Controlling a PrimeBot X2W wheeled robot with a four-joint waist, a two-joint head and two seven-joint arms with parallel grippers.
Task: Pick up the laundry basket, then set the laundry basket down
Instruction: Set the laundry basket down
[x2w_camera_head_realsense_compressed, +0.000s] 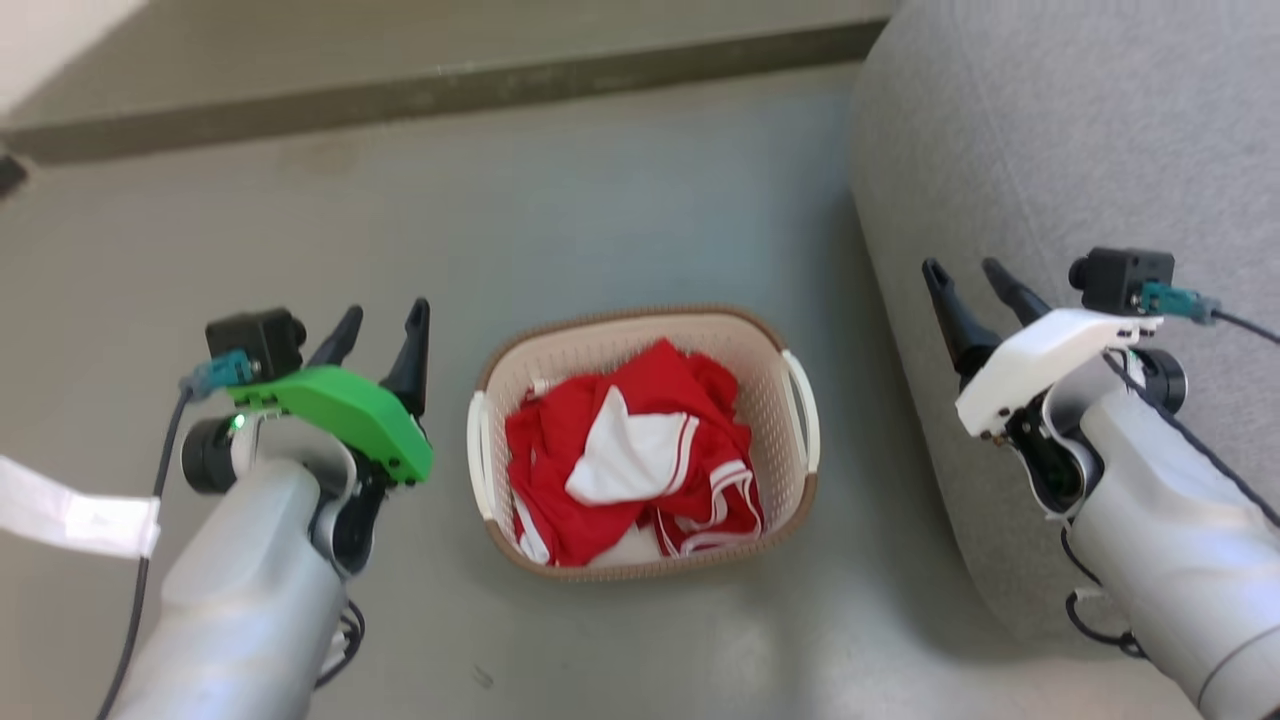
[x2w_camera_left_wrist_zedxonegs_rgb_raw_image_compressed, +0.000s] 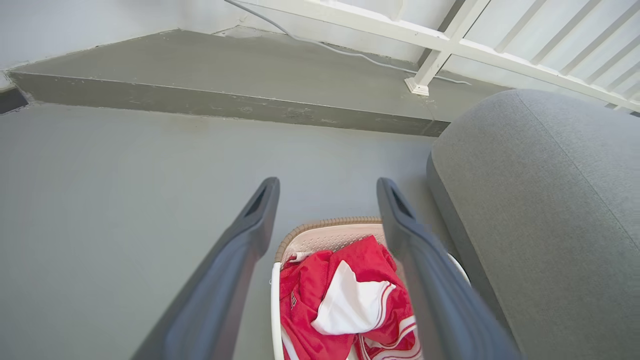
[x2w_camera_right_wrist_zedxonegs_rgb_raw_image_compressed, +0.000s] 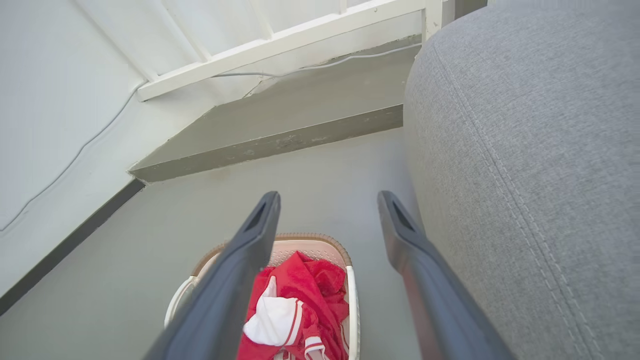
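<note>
The laundry basket (x2w_camera_head_realsense_compressed: 780, 345) stands on the grey floor between my two arms, cream with a brown rim and white side handles, holding red and white clothes (x2w_camera_head_realsense_compressed: 640, 460). My left gripper (x2w_camera_head_realsense_compressed: 382, 322) hovers open to the basket's left, apart from it, nothing between its fingers. My right gripper (x2w_camera_head_realsense_compressed: 968, 275) is open off to the basket's right, over the grey sofa arm. The left wrist view looks down on the laundry basket (x2w_camera_left_wrist_zedxonegs_rgb_raw_image_compressed: 325, 232) between that gripper's spread fingers (x2w_camera_left_wrist_zedxonegs_rgb_raw_image_compressed: 260, 210). In the right wrist view the laundry basket (x2w_camera_right_wrist_zedxonegs_rgb_raw_image_compressed: 320, 245) lies below the fingers (x2w_camera_right_wrist_zedxonegs_rgb_raw_image_compressed: 262, 220).
A grey upholstered sofa (x2w_camera_head_realsense_compressed: 1050, 150) rises close to the basket's right side. A low concrete step (x2w_camera_head_realsense_compressed: 430, 95) runs along the far side, with a white railing (x2w_camera_left_wrist_zedxonegs_rgb_raw_image_compressed: 450, 47) and a cable (x2w_camera_left_wrist_zedxonegs_rgb_raw_image_compressed: 320, 45) behind it. Bare floor lies to the left and in front.
</note>
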